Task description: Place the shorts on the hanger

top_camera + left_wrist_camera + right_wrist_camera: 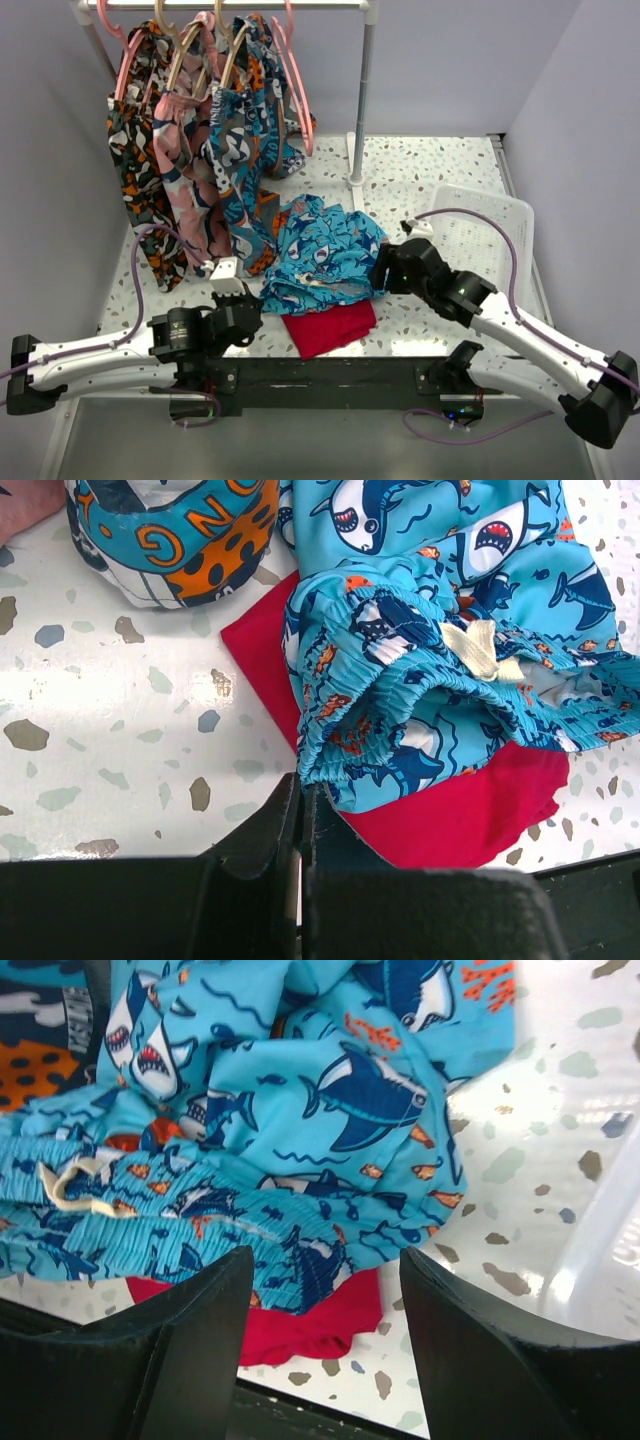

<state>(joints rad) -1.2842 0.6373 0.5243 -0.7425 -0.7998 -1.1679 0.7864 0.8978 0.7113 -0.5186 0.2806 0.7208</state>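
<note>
From above, the shorts (325,252) lie crumpled mid-desk (430,170), partly over a red cloth (332,325). The hanger (304,125) hangs at the right end of the rail (230,5), well apart from them, so I judge the lift has not begun. My left gripper (248,300) sits at the shorts' left edge and my right gripper (383,268) at their right, one at each end, probably so I can spread the waistband. In my left wrist view the fingers are pressed together with only a slit between them. The tips pinch the edge of the gathered waistband, below the drawstring bow (480,645). In my right wrist view the fingers are spread wide and hold nothing, poised over the waistband's right end, ready to close on it.
</note>
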